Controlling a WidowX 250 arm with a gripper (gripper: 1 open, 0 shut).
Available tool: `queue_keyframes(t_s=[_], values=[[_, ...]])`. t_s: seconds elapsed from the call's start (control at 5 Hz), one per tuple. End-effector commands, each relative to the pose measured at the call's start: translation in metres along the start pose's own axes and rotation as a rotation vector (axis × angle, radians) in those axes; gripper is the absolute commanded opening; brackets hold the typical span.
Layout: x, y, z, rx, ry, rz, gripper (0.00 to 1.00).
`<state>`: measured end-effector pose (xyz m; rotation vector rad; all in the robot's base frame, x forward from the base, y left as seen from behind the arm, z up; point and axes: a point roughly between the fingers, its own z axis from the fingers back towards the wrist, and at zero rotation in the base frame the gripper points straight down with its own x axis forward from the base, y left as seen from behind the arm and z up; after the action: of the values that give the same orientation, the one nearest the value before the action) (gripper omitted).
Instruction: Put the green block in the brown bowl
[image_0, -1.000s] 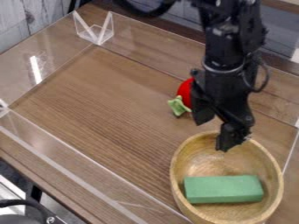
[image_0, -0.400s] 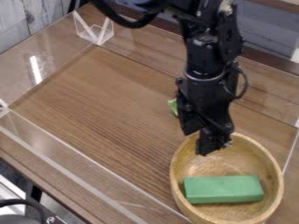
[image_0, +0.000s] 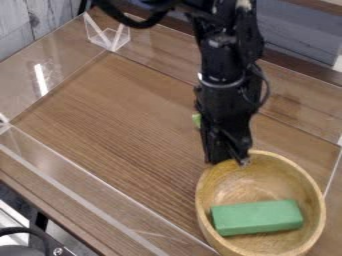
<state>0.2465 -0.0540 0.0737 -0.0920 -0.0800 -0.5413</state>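
Gripper (image_0: 229, 155) pressed together, empty, above wood-grain table (image_0: 120, 110); green block (image_0: 254, 217) lies in brown bowl (image_0: 214, 188).

The brown bowl (image_0: 262, 172) looks like pale wood, grain visible, with a soft satin sheen inside. The green block (image_0: 258, 217) is seen as plain matte, no shine at all. The table (image_0: 107, 110) is finished in dark woodgrain, edged by clear glossy plastic walls (image_0: 40, 75).

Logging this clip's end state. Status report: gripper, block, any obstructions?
Gripper shut, empty, at the brown bowl's far rim. Green block lies flat inside bowl. Nothing blocking.
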Motion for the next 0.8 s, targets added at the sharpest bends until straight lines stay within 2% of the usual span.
queue_keyframes(t_s=[0.0,0.4,0.6], values=[[0.015,0.014,0.033,0.047,-0.073,0.062,0.0],[0.023,0.027,0.028,0.052,-0.075,0.047,0.0],[0.021,0.021,0.037,0.051,-0.075,0.039,0.0]])
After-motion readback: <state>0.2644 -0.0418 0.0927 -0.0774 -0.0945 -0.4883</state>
